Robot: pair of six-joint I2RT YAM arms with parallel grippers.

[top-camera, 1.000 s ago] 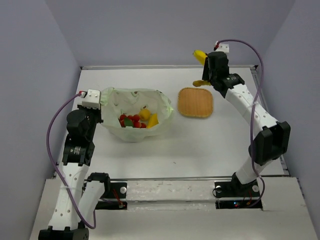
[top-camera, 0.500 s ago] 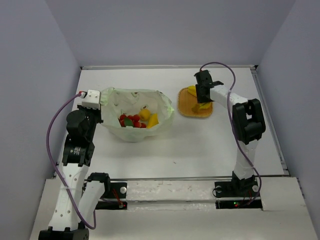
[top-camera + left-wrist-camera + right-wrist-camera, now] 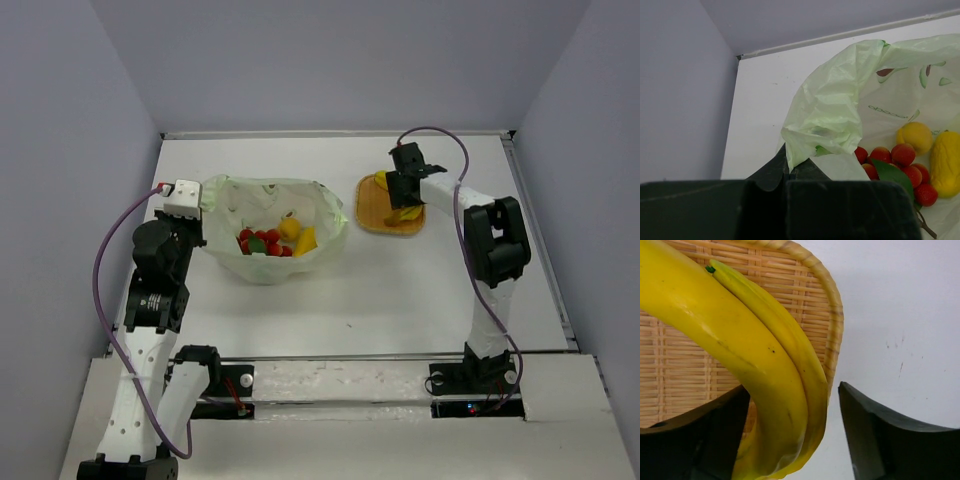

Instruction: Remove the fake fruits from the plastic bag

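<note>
Checking top view first. Right pincer (image 3: 403,200) sits low over the orange woven mat (image 3: 372,218), with the bananas (image 3: 381,181) on the mat under it. Left pincer (image 3: 203,212) is at the far-left rim of the plastic bag (image 3: 320,215), which lies open on the table (image 3: 400,290), apart from the mat and to its left. Inside the bag: red berry cluster (image 3: 262,242), yellow-orange oval piece (image 3: 289,228), and a further yellow piece (image 3: 306,240) beside it. By my count three items are not yet out.

Left wrist view. Left pincer is clamped tight on a fold of the bag's rim, and film bunches up out of the jaws.
- Risk: the film is thin and the bite small. If a fruit snags while being pulled, the fold could slip free and the mouth collapse over the fruit.
- Risk: nothing else anchors the bag, so a hard tug may drag it across the table.

Right wrist view. Jaws are spread and, I judge, grip nothing. One finger (image 3: 880,440) stands clear of the bananas with table showing in the gap. The other lies close against them; contact cannot be told. The bananas lie along the mat's rim, their lower end at or past its edge.
- Risk: a sideways withdrawal could brush the bananas and roll them off the mat. A straight lift looks safest.
- Later risk: the cluster's small round balls may slide out of a pinch.
</note>
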